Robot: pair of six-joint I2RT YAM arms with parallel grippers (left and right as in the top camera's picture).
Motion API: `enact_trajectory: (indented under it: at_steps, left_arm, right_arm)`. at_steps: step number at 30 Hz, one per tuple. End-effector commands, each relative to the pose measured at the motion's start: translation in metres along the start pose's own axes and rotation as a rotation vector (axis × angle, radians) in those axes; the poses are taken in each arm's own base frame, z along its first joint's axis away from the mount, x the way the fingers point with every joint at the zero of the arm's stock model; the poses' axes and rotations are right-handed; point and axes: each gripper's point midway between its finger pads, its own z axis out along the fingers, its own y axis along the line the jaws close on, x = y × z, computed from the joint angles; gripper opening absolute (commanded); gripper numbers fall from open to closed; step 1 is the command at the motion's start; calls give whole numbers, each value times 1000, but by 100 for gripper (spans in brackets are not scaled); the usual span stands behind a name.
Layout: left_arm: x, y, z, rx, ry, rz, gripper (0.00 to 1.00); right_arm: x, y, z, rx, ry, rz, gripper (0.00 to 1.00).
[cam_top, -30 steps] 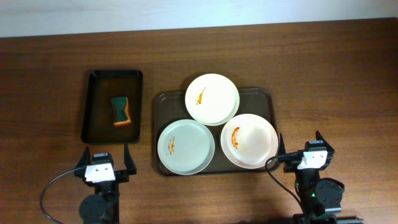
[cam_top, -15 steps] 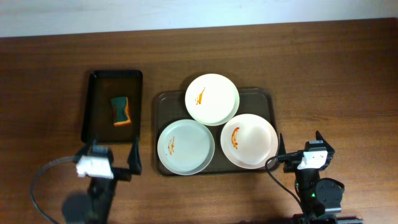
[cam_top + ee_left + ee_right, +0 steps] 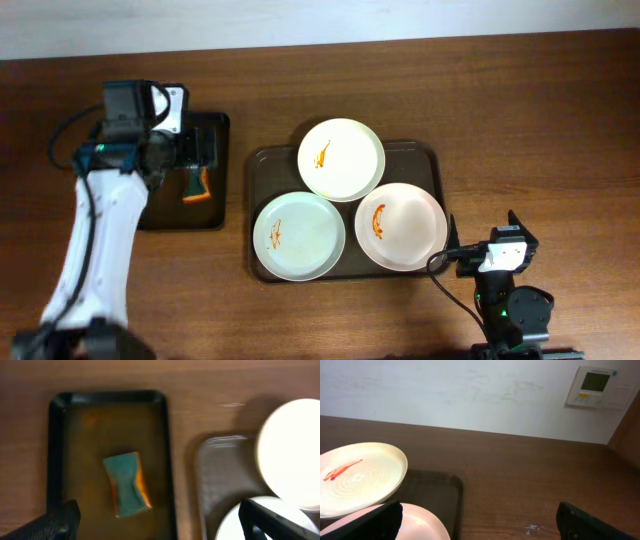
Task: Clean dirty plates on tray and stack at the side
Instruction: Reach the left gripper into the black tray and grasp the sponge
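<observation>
Three plates lie on the dark brown tray: a cream one at the back, a white one front left and a pinkish one front right, each with an orange-red smear. My left gripper hovers open and empty over the black tray, above the sponge. In the left wrist view the sponge lies just ahead of the open gripper. My right gripper rests open and empty, right of the pinkish plate; the cream plate lies beyond it.
The narrow black tray holding the green and orange sponge stands left of the brown tray. Bare wooden table surrounds both trays. A pale wall with a control panel runs behind the table.
My left arm has risen from its rest at the front left and swung back over the black tray. The right arm and the plates have not moved.
</observation>
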Motion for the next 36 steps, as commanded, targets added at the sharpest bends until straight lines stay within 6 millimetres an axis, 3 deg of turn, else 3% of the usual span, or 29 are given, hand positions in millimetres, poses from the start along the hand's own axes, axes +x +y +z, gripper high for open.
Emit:
enact_trajectory:
  at_steps: [1, 2, 3, 4, 8, 9, 10, 11, 13, 14, 15, 17, 19, 23, 26, 28, 29, 30, 31, 32, 33, 34, 35, 36]
  left_arm:
    - [9, 41, 50, -150, 70, -130, 98]
    - [19, 44, 73, -145, 113, -138, 94]
    - [47, 45, 111, -139, 221, -142, 86]
    - [63, 48, 135, -139, 272, -145, 86]
    - [68, 54, 174, -148, 257, -143, 68]
    - [71, 55, 180, -148, 258, -143, 54]
    - [70, 55, 182, -149, 254, -143, 16]
    - [67, 55, 182, -149, 244, -142, 0]
    - [65, 55, 180, -148, 244, -142, 0]
    - [62, 54, 175, -148, 250, -142, 9]
    - [59, 53, 165, -148, 273, -144, 100]
    - [62, 51, 146, -146, 346, -147, 100]
    - [89, 47, 130, -145, 483, -152, 100]
    - [124, 42, 111, -126, 644, -117, 100]
    - [143, 43, 109, -128, 700, -86, 100]
    - [152, 58, 113, -215, 705, -56, 97]
    - [149, 59, 116, -217, 685, -55, 87]
    - [146, 59, 118, -218, 668, -55, 66]
    - [142, 60, 121, -219, 649, -56, 30]
    - [140, 60, 123, -220, 639, -56, 4]
    - [139, 60, 124, -220, 633, -56, 0]
    - [138, 60, 124, -220, 631, -56, 0]
    - [136, 61, 125, -221, 621, -56, 13]
    - [132, 61, 128, -222, 602, -56, 39]
  right_arm:
    - [4, -3, 0, 15, 8, 4, 99]
    - [4, -3, 0, 15, 8, 5, 98]
    - [4, -3, 0, 15, 8, 4, 98]
    - [4, -3, 0, 15, 8, 4, 98]
    - [4, -3, 0, 15, 8, 4, 98]
    - [4, -3, 0, 15, 8, 4, 98]
    - [4, -3, 0, 15, 8, 5, 98]
    - [4, -3, 0, 15, 8, 4, 98]
    - [4, -3, 0, 15, 8, 4, 98]
    - [4, -3, 0, 15, 8, 4, 98]
    - [4, -3, 0, 15, 8, 4, 98]
    - [4, -3, 0, 15, 8, 4, 99]
    - [4, -3, 0, 15, 8, 4, 98]
    - [4, -3, 0, 15, 8, 4, 98]
    - [4, -3, 0, 15, 8, 4, 98]
    - [4, -3, 0, 15, 8, 4, 98]
    - [4, -3, 0, 15, 8, 4, 99]
    - [4, -3, 0, 15, 8, 4, 98]
    - [4, -3, 0, 15, 8, 4, 98]
    - [4, -3, 0, 15, 8, 5, 98]
    - [4, -3, 0, 15, 8, 4, 98]
    - [4, -3, 0, 15, 8, 4, 98]
    - [4, -3, 0, 15, 8, 4, 99]
    - [4, -3, 0, 15, 8, 4, 98]
